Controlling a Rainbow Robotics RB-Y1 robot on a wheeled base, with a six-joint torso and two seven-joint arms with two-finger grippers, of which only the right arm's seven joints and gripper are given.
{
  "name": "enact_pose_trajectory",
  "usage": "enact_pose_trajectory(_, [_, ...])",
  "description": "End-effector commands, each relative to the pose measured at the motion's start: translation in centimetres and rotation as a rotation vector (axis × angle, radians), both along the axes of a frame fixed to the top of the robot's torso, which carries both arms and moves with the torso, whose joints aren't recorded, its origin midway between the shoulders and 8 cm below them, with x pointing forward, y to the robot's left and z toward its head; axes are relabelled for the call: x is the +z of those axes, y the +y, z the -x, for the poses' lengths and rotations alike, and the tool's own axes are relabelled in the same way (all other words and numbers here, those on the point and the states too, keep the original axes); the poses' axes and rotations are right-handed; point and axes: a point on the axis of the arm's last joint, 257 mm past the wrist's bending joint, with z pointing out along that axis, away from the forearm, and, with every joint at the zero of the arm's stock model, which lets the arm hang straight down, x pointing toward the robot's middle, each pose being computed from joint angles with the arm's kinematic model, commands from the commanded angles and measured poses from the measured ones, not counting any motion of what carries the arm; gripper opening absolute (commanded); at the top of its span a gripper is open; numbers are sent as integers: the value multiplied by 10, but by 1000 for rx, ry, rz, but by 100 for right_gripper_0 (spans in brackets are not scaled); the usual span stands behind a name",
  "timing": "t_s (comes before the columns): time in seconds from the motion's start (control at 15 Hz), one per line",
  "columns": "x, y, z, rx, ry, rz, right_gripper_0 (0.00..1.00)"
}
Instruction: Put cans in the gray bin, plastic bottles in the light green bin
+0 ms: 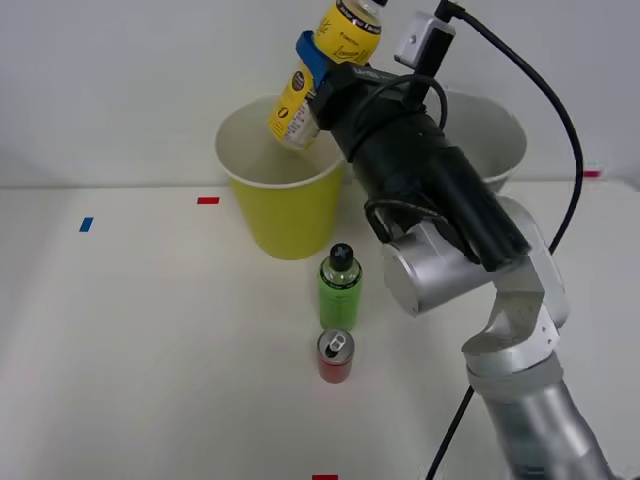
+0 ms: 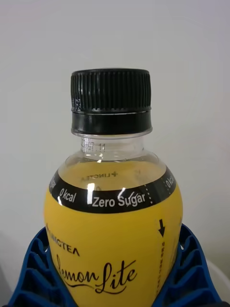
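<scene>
Right gripper [image 1: 318,82]: blue ribbed fingers [image 2: 36,268] pinching the yellow-label bottle [image 1: 325,75], held tilted above the light green bin [image 1: 285,215], at 12 o'clock on the table [image 1: 150,340]. Gray bin [image 1: 495,150]: at 1 o'clock, partly behind the arm. Green-label bottle [image 1: 340,288]: upright, near the light green bin's 5 o'clock side. Red can [image 1: 335,356]: upright, just beside that bottle at its 6 o'clock.

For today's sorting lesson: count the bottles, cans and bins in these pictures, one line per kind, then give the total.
Bottles: 2, the yellow bottle held in the right gripper and the green bottle on the table.
Cans: 1, the red can.
Bins: 2, the green bin and the gray bin.
Total: 5.
</scene>
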Motion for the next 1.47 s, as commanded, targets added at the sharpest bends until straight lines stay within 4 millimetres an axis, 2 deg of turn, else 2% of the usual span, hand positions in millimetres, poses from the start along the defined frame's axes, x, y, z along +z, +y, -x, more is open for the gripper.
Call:
enact_pose_trajectory(0.07, [11, 31, -24, 19, -38, 42, 0])
enact_pose_trajectory(0.33, [17, 55, -35, 19, -55, 101, 0])
enact_pose_trajectory(0.73, [12, 70, -30, 15, -81, 165, 0])
enact_pose_trajectory(0.93, [12, 70, -30, 21, -71, 148, 0])
enact_pose_trajectory(1.0, [11, 69, -31, 20, -65, 142, 14])
enact_pose_trajectory(1.07, [11, 67, -32, 18, -64, 139, 23])
enact_pose_trajectory(1.33, [5, 64, -36, 12, -49, 143, 26])
enact_pose_trajectory(1.47, [5, 64, -37, 13, -47, 141, 67])
